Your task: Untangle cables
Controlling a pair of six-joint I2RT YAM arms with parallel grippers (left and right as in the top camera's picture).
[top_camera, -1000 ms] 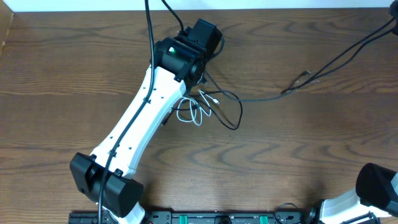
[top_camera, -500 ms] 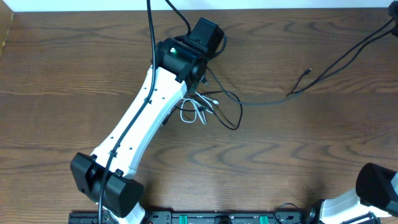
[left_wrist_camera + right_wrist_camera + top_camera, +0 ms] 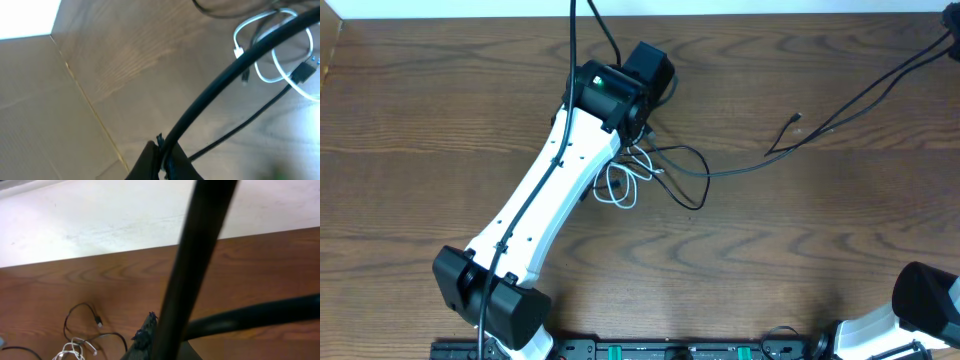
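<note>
Several thin cables lie on the brown table [image 3: 440,110] — one white cable [image 3: 618,188] and some black cables [image 3: 688,178]. They bunch up in a small messy heap right beside the left gripper [image 3: 159,159], partly under the end of the white left arm [image 3: 550,190].

The white cable makes a few loops on the side of the heap nearer the arm's base. One black cable makes a big loop on the side away from the left jaws. Another cable runs far off across the wood, and a small plug end [image 3: 796,118] shows out there.

The left jaws are pressed together. I cannot tell if they pinch a cable, because the arm hides them from above. In the left wrist view a thick black wire [image 3: 240,65] crosses in front of the white loops.

The right gripper [image 3: 145,332] is well apart from the heap — its jaws are pressed together too. In the right wrist view the heap sits far ahead of those jaws and off to one side, with a little black plug [image 3: 98,323] at the end of a thin loop.
</note>
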